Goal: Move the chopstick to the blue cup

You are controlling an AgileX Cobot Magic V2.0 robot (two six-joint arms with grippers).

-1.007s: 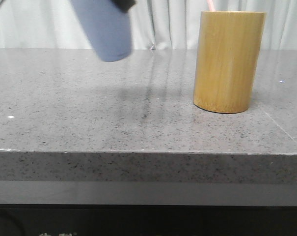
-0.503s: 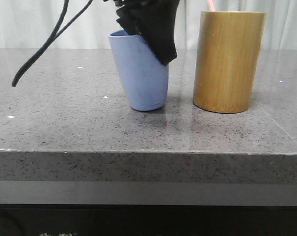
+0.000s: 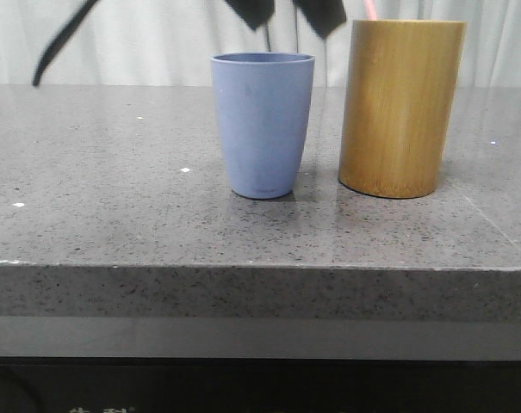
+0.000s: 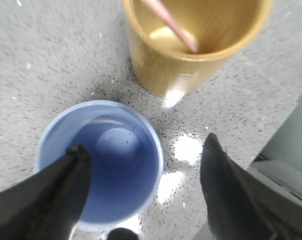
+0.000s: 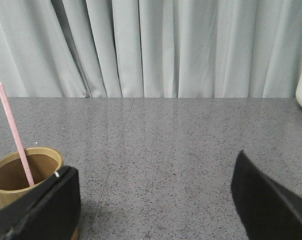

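Blue cup (image 3: 262,125) upright just beside bamboo holder (image 3: 400,107), pink chopstick (image 5: 15,135) leaning inside the holder, left gripper (image 4: 143,167) spread wide above the cup, right gripper (image 5: 153,195) spread, holding nothing

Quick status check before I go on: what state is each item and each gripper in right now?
blue cup: upright on the table, empty, released.
chopstick: leaning inside the bamboo cup, not yet moved.
bamboo cup: upright on the table, beside the blue cup, holding the chopstick.
left gripper: open, above the blue cup, holding nothing.
right gripper: open, holding nothing, near the bamboo cup.
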